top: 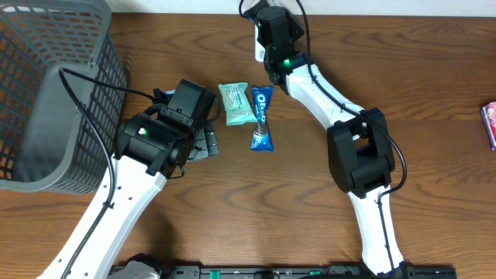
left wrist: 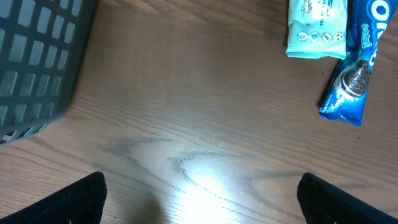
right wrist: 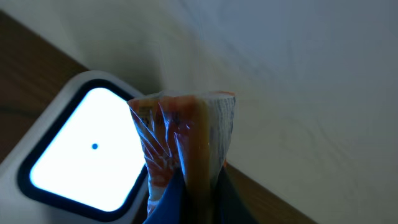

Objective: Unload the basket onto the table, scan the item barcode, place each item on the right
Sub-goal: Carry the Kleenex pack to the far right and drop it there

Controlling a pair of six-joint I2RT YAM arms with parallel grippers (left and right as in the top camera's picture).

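Observation:
The item (right wrist: pixel 186 134), a packet in clear orange-and-white wrap, stands upright between the fingers of my right gripper (right wrist: pixel 198 186), which is shut on its lower end. Just to its left glows the white window of the scanner (right wrist: pixel 78 155); no barcode shows on the packet from here. From overhead the right gripper (top: pixel 271 43) is at the table's far edge over the scanner's white body (top: pixel 258 51), and the packet is hidden under the wrist. My left gripper (left wrist: pixel 202 196) hangs open over bare wood, nothing between its fingers.
A blue Oreo pack (top: pixel 262 118) and a mint-green snack pack (top: pixel 235 104) lie mid-table, just right of the left gripper (top: pixel 203 143). A grey mesh basket (top: pixel 46 93) fills the far left. A pink pack (top: pixel 490 124) sits at the right edge.

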